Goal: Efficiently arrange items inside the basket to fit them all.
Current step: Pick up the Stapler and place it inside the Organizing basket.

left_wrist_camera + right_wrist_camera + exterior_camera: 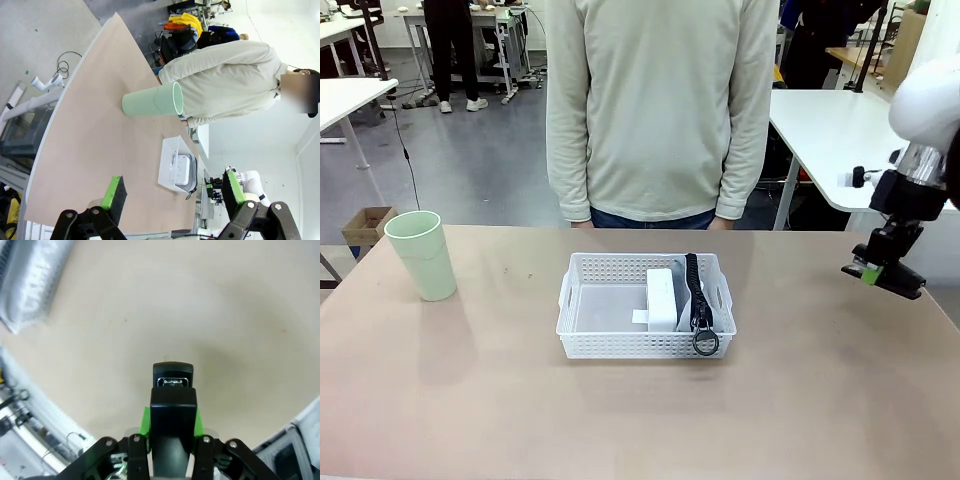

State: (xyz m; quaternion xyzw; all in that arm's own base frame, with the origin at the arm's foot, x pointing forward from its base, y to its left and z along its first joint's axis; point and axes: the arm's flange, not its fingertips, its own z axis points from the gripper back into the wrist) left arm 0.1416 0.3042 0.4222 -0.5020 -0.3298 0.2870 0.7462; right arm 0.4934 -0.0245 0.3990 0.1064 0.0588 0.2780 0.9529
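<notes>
1. The right gripper (172, 424) is clenched on the small black stapler (172, 390). The stapler sits between the two green pads (145, 422), with its front end projecting past the fingertips.
2. In the front view, the right gripper (870, 268) hangs above the table (520, 400) near its right edge, holding the stapler (905, 285) clear of the surface. The stapler lies roughly level, slightly tilted.
3. The left gripper (173, 192) is released. Its fingers (115, 192) stand wide apart with nothing between them, above the table's left part.
4. The white basket (582, 305) rests on the table at the centre, well apart from the right gripper. Its long side faces the robot.
5. Basket contents, right half:
   - The white box device (662, 298) stands on edge, near the middle.
   - The pouch (695, 292) is just beside it on the right. Its black zipper strap runs from the far rim across to the near rim, and the ring at its end hangs over the near wall.
6. The left half of the basket holds no item.
7. The pale green cup (422, 255) stands upright on the table at the far left, outside the basket and well apart from it. The left wrist view shows the cup (152, 102) between that gripper and the person (225, 80).
8. The person stands at the far edge of the table, directly behind the basket, arms hanging down.
</notes>
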